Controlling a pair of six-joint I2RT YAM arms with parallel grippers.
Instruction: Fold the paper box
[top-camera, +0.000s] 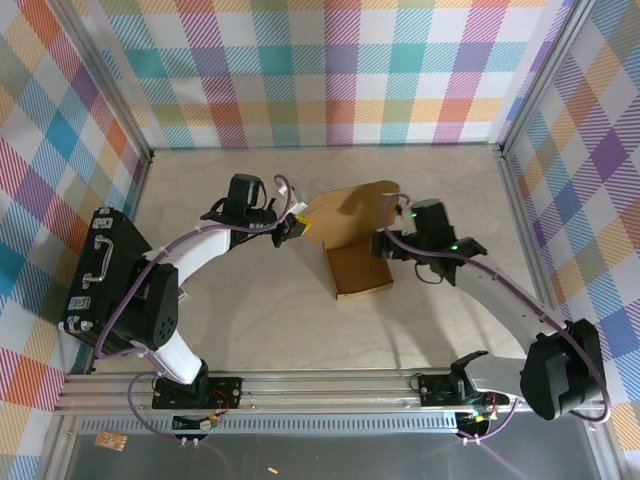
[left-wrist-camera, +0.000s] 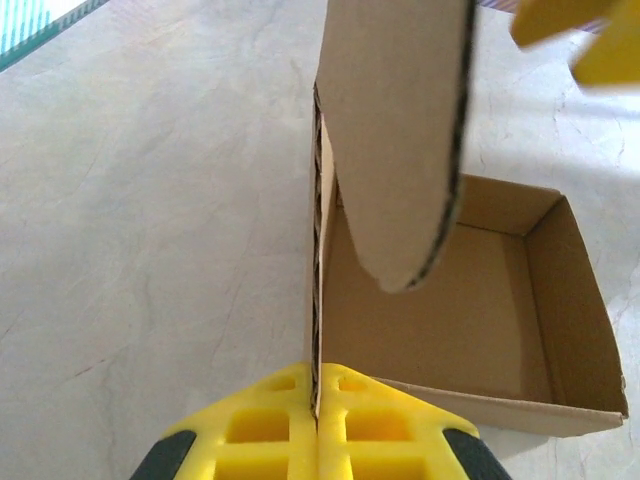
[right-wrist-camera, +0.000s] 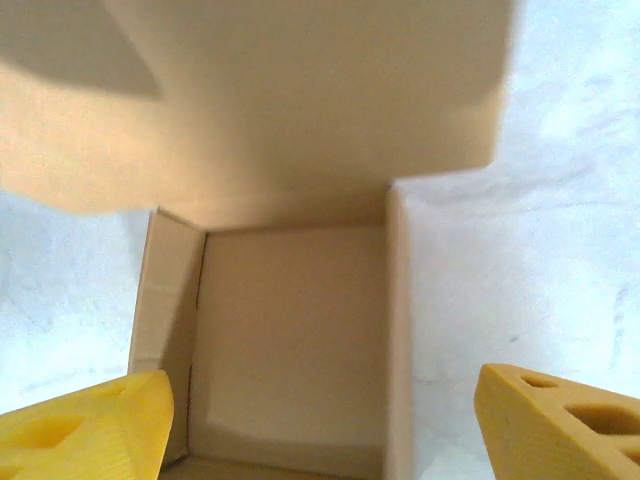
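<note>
The brown paper box (top-camera: 358, 270) sits mid-table as an open tray with its lid panel (top-camera: 350, 212) standing up behind it. My left gripper (top-camera: 295, 228) is shut on the lid's left edge. In the left wrist view the yellow fingers (left-wrist-camera: 380, 430) pinch the upright cardboard wall (left-wrist-camera: 319, 250), with a rounded flap (left-wrist-camera: 400, 150) hanging over the tray (left-wrist-camera: 450, 320). My right gripper (top-camera: 396, 238) stands open at the box's right side. Its fingertips (right-wrist-camera: 560, 420) straddle the tray's right wall (right-wrist-camera: 398, 330) above the box (right-wrist-camera: 290, 340), holding nothing.
A black hard case (top-camera: 105, 270) lies at the table's left edge beside the left arm. Plaid walls enclose the table on three sides. An aluminium rail (top-camera: 330, 385) with the arm bases runs along the near edge.
</note>
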